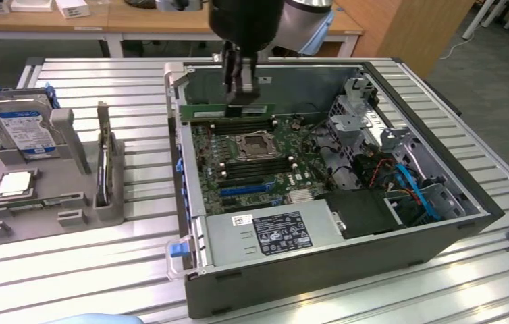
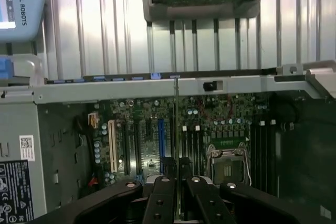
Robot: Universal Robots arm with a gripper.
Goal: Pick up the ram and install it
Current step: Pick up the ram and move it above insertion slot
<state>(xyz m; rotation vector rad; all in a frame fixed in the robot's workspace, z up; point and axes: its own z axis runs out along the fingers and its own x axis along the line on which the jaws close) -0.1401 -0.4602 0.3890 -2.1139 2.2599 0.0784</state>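
The ram [image 1: 227,108] is a long green stick held level above the motherboard [image 1: 246,162], near the far wall of the open computer case [image 1: 327,270]. My gripper [image 1: 242,91] hangs straight down over it and is shut on its top edge. In the wrist view the ram [image 2: 176,124] appears edge-on as a thin vertical strip rising from between my fingertips [image 2: 164,169], over the board's slots. The empty CPU socket [image 1: 254,144] lies just in front of the stick, with dark memory slots [image 1: 236,128] beside it.
A grey holder [image 1: 47,202] on the exterior view's left carries a silver hard drive [image 1: 25,128], a square CPU chip [image 1: 16,183] and an upright card [image 1: 103,169]. Inside the case sit a power supply [image 1: 273,233], drive cage [image 1: 362,115] and blue cables [image 1: 416,192].
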